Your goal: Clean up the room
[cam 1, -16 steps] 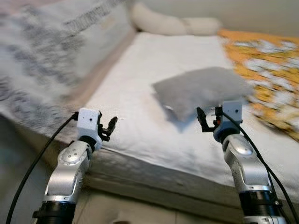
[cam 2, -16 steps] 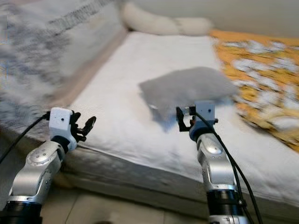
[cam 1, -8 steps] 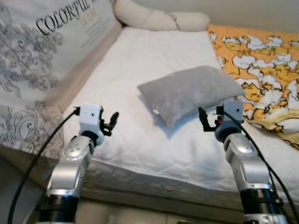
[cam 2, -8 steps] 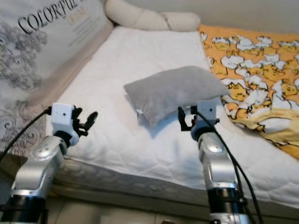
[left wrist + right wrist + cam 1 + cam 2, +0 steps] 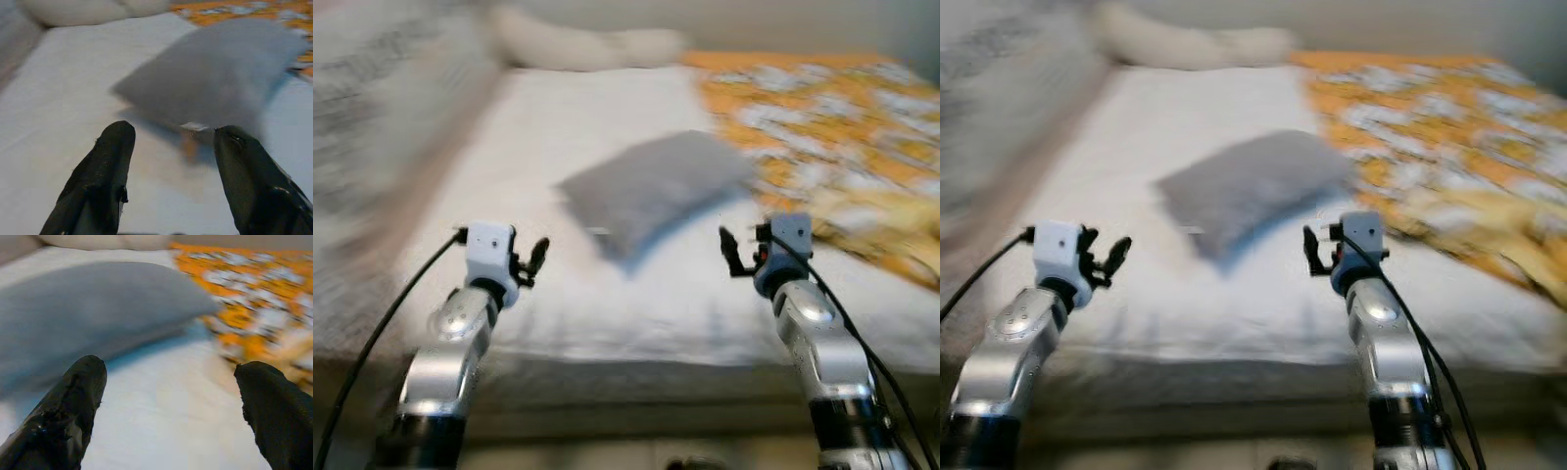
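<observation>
Blurrily, from the left eye view, a grey pillow (image 5: 651, 191) lies mid-bed, its long axis slanting from the near left up toward the orange quilt (image 5: 822, 147) on the right. White sheet (image 5: 509, 147) lies bare to its left and along the near edge. From the left wrist, the left tool (image 5: 171, 147) gapes empty, pillow just beyond. From the right wrist, the right tool (image 5: 171, 387) spreads wide, empty, above the sheet beside the pillow.
</observation>
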Controlling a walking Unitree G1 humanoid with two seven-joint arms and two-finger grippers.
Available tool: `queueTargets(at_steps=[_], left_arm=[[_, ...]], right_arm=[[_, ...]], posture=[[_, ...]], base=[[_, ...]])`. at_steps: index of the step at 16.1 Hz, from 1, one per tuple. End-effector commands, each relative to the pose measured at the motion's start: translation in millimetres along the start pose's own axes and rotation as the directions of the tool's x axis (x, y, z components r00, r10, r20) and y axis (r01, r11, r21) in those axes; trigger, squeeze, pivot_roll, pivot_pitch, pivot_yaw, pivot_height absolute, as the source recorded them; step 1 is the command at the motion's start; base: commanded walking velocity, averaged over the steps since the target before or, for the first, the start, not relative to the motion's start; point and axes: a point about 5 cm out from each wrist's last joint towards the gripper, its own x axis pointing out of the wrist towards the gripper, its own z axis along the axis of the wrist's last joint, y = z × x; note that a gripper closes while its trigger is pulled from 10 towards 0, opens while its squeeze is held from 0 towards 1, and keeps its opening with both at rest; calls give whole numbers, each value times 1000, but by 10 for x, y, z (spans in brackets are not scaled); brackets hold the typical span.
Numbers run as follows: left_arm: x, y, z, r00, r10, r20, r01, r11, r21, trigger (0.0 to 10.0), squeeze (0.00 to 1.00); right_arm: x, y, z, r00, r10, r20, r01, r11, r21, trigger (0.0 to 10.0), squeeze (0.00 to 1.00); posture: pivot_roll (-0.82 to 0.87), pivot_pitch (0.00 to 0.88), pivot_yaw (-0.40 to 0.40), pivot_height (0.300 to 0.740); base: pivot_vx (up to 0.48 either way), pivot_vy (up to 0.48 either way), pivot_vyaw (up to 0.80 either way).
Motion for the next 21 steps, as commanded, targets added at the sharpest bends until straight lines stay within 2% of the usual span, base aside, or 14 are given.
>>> queueTargets(at_steps=[1,13,19,21], left_arm=[[7,30,12,1000,10,0,-10,1000,3,10000,0],[14,55,-15,1000,25,-1,-25,1000,-10,10000,0],[4,43,-17,1000,21,8,-21,1000,-1,10000,0],[21,52,-29,1000,8,4,-8,999,32,10000,0]], right_arm=[[11,5,21,1000,4,7,-4,1000,-4,10000,0],[17,47,17,999,30,12,-29,999,-23,10000,0],[3,45,-3,999,32,11,-32,999,-33,10000,0],[-4,28,6,999,31,16,-30,999,-35,10000,0]], posture=[[-6,0,19,740],[-10,0,20,740],[-10,0,20,740],[-12,0,25,740]], base=[[371,0,0],[437,0,0],[0,0,0],[0,0,0]])
